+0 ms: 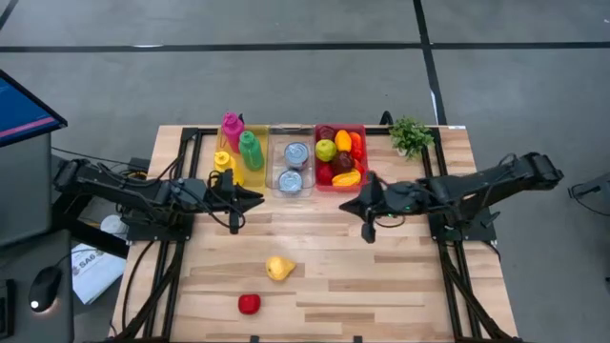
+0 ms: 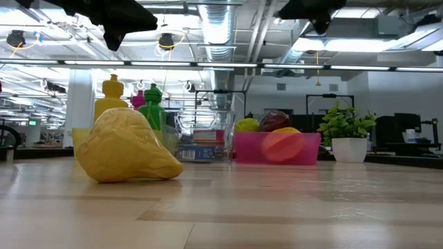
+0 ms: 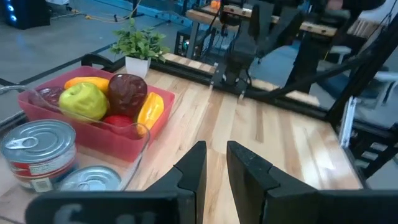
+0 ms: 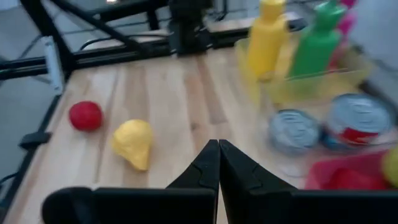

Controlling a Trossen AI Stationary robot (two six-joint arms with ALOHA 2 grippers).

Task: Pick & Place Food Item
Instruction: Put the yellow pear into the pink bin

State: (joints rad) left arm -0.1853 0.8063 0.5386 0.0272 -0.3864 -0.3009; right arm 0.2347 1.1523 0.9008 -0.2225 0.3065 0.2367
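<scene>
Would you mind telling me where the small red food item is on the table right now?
In the high view, the red food item lies loose near the table's front edge, left of centre, just in front of the yellow pear and apart from it.

I was driving a rig set up in a robotics lab inside an open industrial or office hall — not a home or kitchen. The wooden table (image 1: 381, 276) stood on a bare grey concrete floor (image 1: 286, 86) marked with dark lines, and black metal frames (image 1: 172, 276) carried the arms. From table height I saw exposed silver ducts (image 2: 214, 21) and pipes under an unfinished ceiling, with strip lights (image 2: 325, 45) — and rows of desks with monitors (image 2: 398, 124) behind. A screen (image 1: 24, 110) and a computer mouse (image 1: 43, 286) sat beside the table. The food was plastic props sorted in bins (image 1: 340, 157), beside a small potted plant (image 1: 410, 135).
</scene>
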